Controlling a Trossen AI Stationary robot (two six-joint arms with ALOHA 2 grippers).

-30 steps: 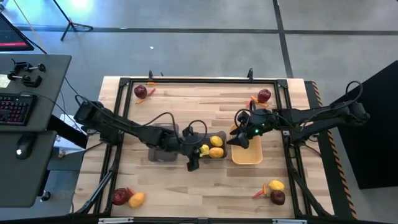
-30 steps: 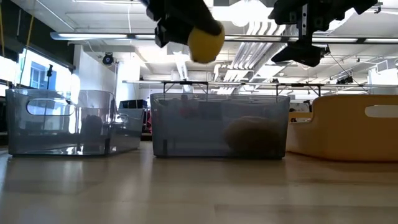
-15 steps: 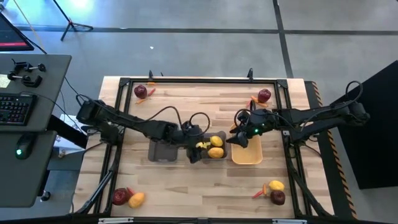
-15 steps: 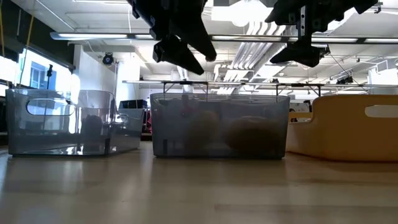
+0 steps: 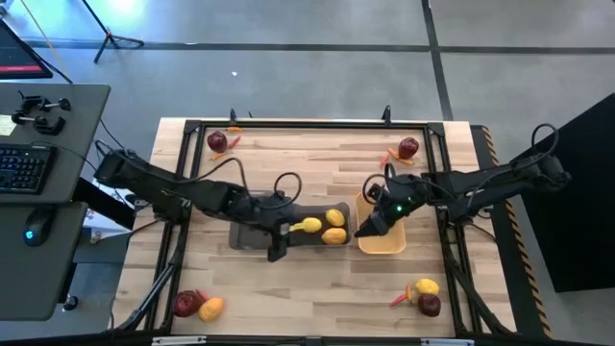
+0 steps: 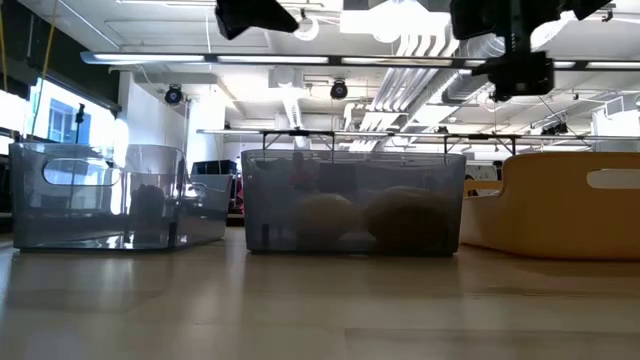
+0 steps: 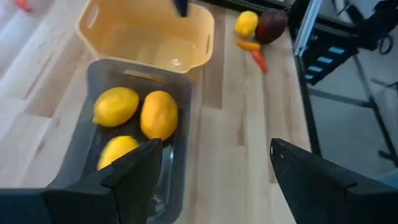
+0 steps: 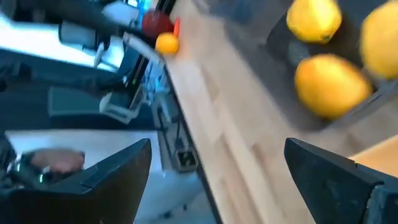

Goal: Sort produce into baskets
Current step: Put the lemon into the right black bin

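Observation:
Two yellow lemons point(image 5: 323, 227) and a mango lie in the middle grey bin point(image 5: 298, 238); they also show in the left wrist view point(image 7: 134, 118). An empty grey bin point(image 5: 248, 234) stands to its left and the orange-yellow bin point(image 5: 382, 242) to its right. My left gripper point(image 5: 277, 250) is open and empty, above the near edge where the two grey bins meet; its fingers stand wide apart in its wrist view point(image 7: 216, 149). My right gripper point(image 5: 369, 229) is open and empty above the orange bin's left wall, as its wrist view point(image 8: 217, 144) shows.
Loose produce lies at the table's corners: an apple point(image 5: 218, 141) far left, an apple point(image 5: 409, 147) with a pepper point(image 5: 394, 158) far right, an apple point(image 5: 185, 305), pepper and mango point(image 5: 211, 308) near left, a lemon point(image 5: 427, 286), apple point(image 5: 430, 305) and pepper point(image 5: 399, 300) near right.
My left gripper held a lemon above the middle grey bin, opened and let it go. The lemon has fallen in beside the other lemon and the mango. The gripper has then drawn back toward the table's left. My right gripper has moved a little toward the near edge.

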